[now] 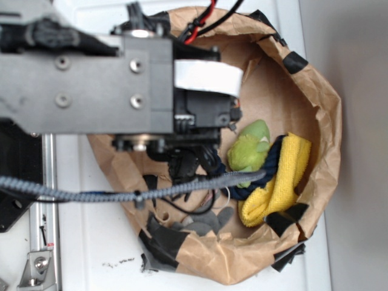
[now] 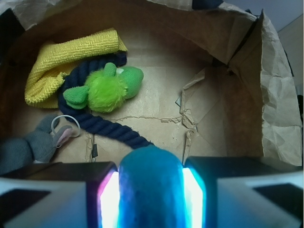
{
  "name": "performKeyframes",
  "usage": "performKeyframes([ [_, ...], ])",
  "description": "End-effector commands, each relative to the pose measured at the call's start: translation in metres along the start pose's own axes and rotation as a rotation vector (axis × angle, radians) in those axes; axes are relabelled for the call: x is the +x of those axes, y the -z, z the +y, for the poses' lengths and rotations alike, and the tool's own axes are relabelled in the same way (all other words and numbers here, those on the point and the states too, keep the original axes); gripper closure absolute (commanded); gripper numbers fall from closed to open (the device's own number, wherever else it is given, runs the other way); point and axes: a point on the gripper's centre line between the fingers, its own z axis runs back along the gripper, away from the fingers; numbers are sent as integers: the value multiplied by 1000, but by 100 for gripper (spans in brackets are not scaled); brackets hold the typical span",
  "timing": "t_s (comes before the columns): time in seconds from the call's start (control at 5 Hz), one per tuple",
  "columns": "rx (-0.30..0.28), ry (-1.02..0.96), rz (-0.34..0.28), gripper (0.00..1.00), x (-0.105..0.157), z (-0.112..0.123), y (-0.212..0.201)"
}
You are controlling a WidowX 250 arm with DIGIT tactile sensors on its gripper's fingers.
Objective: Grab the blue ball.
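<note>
The ball [image 2: 151,187] sits between the two pads of the pincer [image 2: 151,199], which is closed on it; both lit pads touch its sides. We judge the grasp made. To finish well, we should keep the squeeze steady and lift straight up, clear of the rope [image 2: 102,124] just ahead, and of the green toy [image 2: 107,90] and yellow cloth [image 2: 61,61] beyond, inside the bag [image 2: 278,109].
</note>
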Motion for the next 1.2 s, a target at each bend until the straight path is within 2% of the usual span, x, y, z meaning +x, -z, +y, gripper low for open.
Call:
performKeyframes([
  [0.0, -9, -15, -46, 100, 9, 2, -9],
  [1.0, -12, -89, -74, 100, 16, -4, 3],
])
